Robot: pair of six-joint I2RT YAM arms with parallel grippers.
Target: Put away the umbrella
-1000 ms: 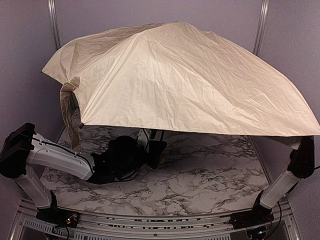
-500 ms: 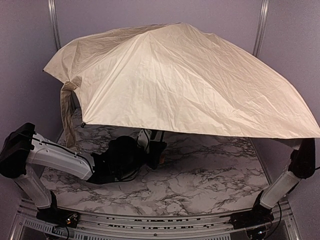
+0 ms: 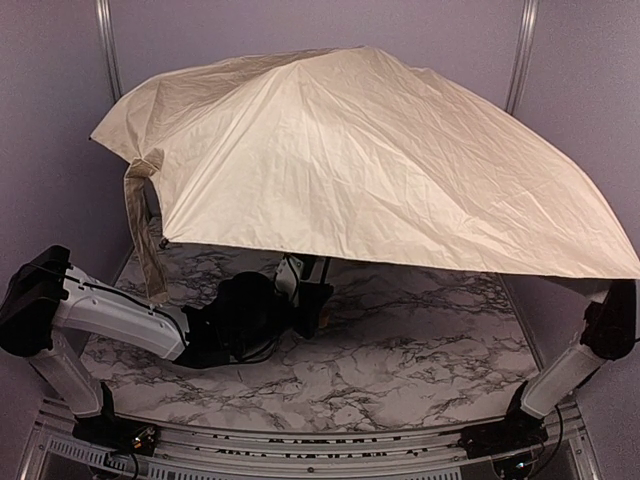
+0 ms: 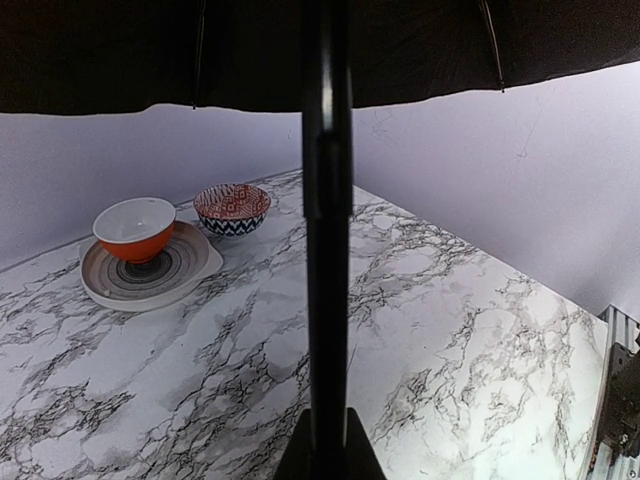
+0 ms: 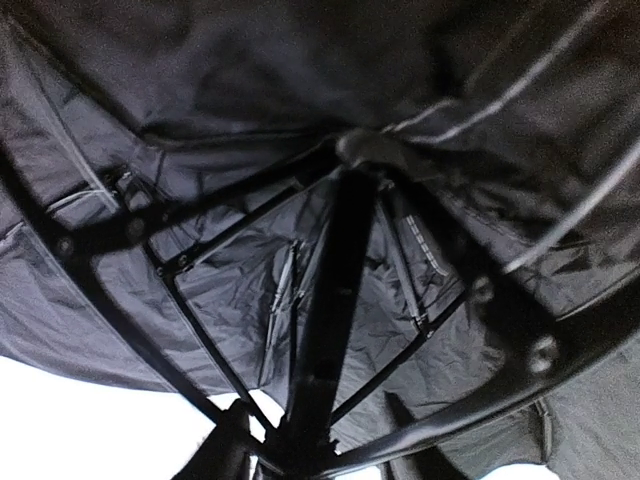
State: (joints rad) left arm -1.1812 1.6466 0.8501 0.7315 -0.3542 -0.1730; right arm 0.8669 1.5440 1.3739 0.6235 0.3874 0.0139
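Note:
The umbrella (image 3: 360,160) stands open, and its wrinkled cream canopy covers most of the top view. A fabric strap (image 3: 150,260) hangs from its left edge. My left gripper (image 3: 310,300) sits low under the canopy, shut on the dark shaft (image 4: 325,250), which rises straight from between its fingers (image 4: 290,462). From above, the canopy hides my right gripper and only the right arm (image 3: 600,340) shows. In the right wrist view my right gripper (image 5: 310,445) is just under the dark lining, flanking the shaft (image 5: 335,300) where the ribs meet. The silhouettes are too dark to read the grip.
On the marble table (image 3: 420,350), far from my left gripper, an orange bowl (image 4: 135,228) sits on a grey ringed plate (image 4: 190,270). A patterned bowl (image 4: 232,208) stands beside it. Purple walls close in at the back and sides. The table's edge (image 4: 600,330) lies at the right.
The canopy's left edge has lifted a little and its strap now hangs free of the fabric. The right arm's elbow has sunk slightly. The left arm has not moved.

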